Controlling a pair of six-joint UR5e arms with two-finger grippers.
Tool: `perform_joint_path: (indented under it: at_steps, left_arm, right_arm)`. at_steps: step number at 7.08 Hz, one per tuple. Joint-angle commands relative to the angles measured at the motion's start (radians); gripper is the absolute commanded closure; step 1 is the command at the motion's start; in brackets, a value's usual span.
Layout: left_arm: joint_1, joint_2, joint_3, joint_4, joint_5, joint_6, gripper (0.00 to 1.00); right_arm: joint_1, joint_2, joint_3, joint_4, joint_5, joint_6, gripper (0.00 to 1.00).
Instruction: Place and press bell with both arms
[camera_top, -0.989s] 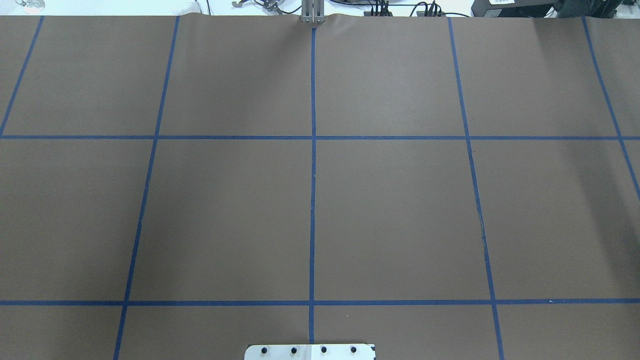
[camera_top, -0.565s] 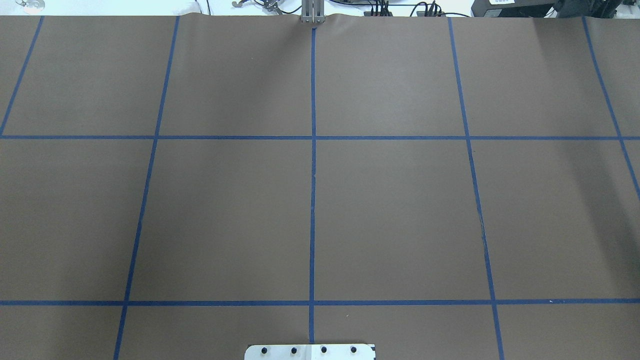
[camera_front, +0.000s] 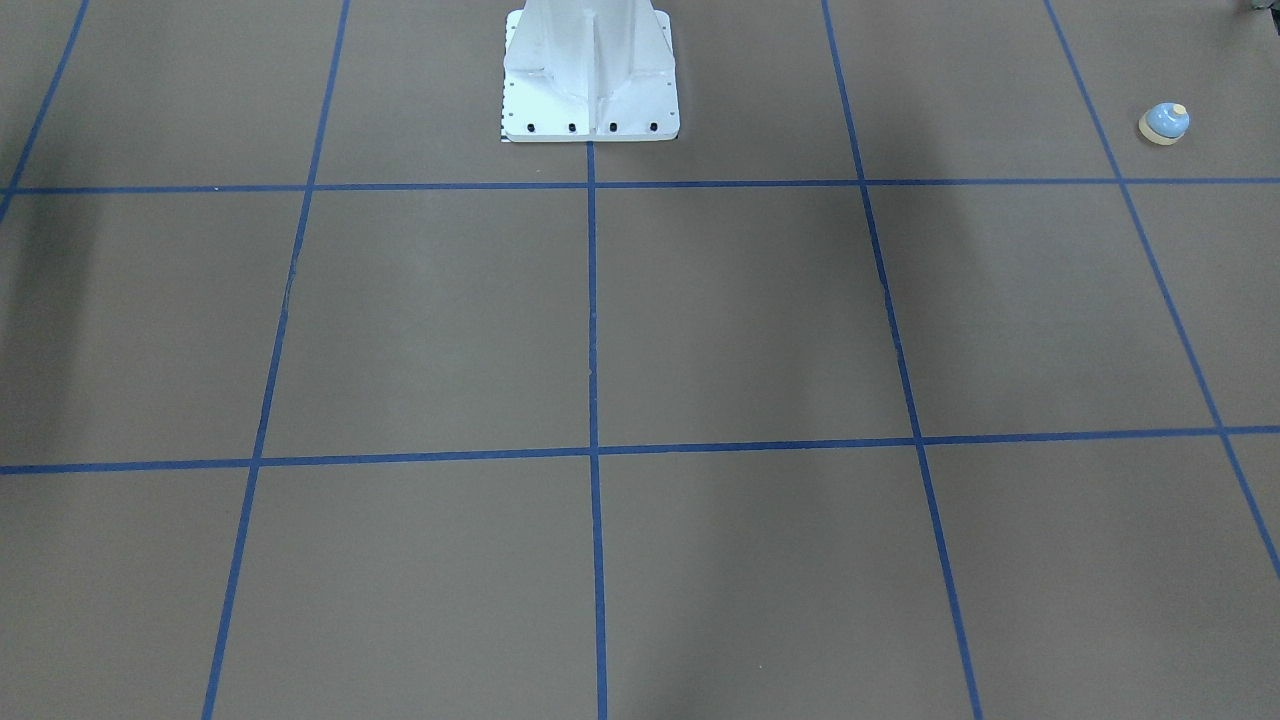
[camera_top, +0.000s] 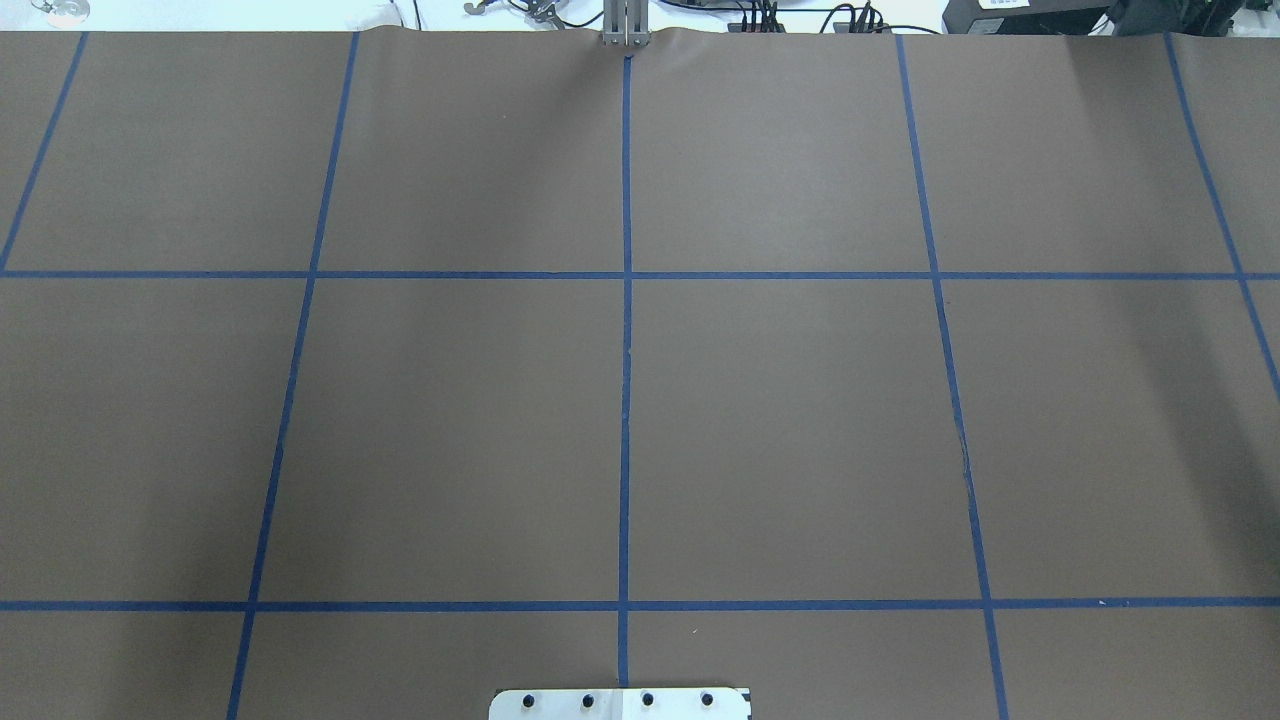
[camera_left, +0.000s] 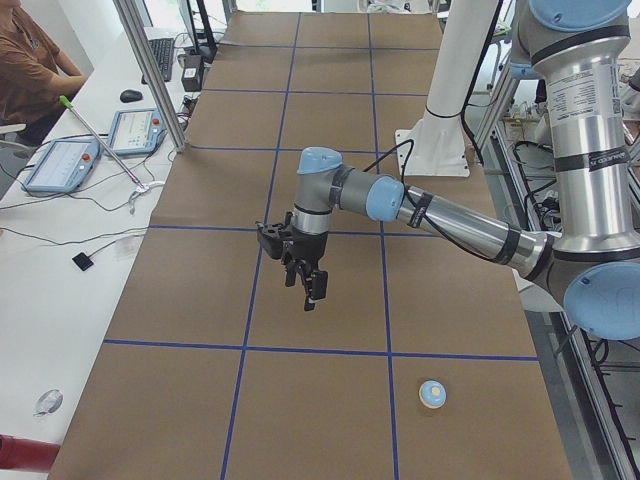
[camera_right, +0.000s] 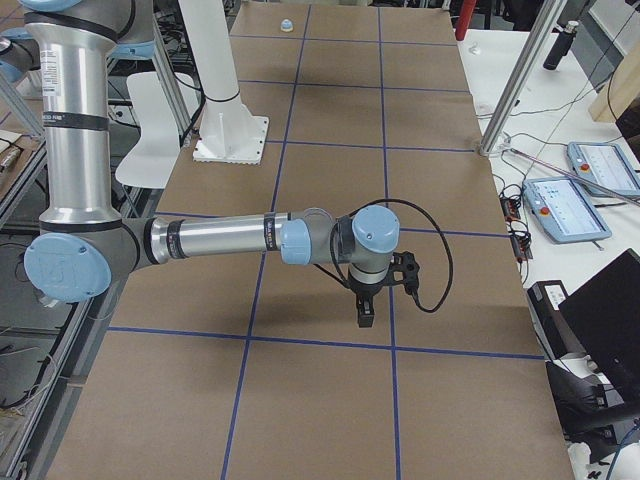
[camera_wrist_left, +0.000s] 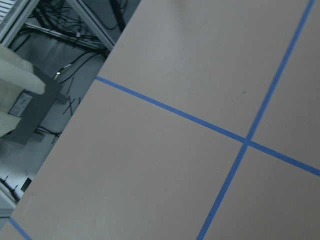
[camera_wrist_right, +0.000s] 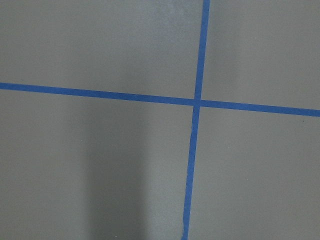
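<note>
The bell (camera_front: 1165, 122) is a small light-blue dome with a cream button. It stands alone on the brown table near the edge on the robot's left. It also shows in the exterior left view (camera_left: 433, 393) and far off in the exterior right view (camera_right: 285, 24). My left gripper (camera_left: 310, 298) hangs fingers-down over the table's end on the robot's left, well apart from the bell. My right gripper (camera_right: 364, 318) hangs fingers-down over a blue tape line. Neither gripper shows in the overhead, front or wrist views; the left one is open, but I cannot tell whether the right one is open or shut.
The white bolted pedestal (camera_front: 590, 90) stands at the robot's edge of the table. Blue tape lines divide the brown table cover (camera_top: 800, 430). An operator's bench with tablets (camera_left: 60, 165) and metal posts (camera_left: 150, 70) runs along the far side.
</note>
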Motion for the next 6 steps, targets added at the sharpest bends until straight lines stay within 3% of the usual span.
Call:
perform_joint_path:
  at_steps: [1, 3, 6]
  left_arm:
    - [0.285, 0.100, -0.026, 0.008, 0.161, -0.442, 0.00]
    - [0.457, 0.221, -0.024, 0.014, 0.224, -0.764, 0.00]
    - [0.633, 0.235, -0.001, 0.241, 0.210, -1.203, 0.00]
  right_arm:
    - [0.000, -0.005, 0.000, 0.000, 0.004, 0.060, 0.00]
    - [0.000, -0.045, 0.000, 0.019, 0.004, 0.045, 0.00]
    - [0.000, -0.052, -0.008, 0.051, -0.001, 0.048, 0.00]
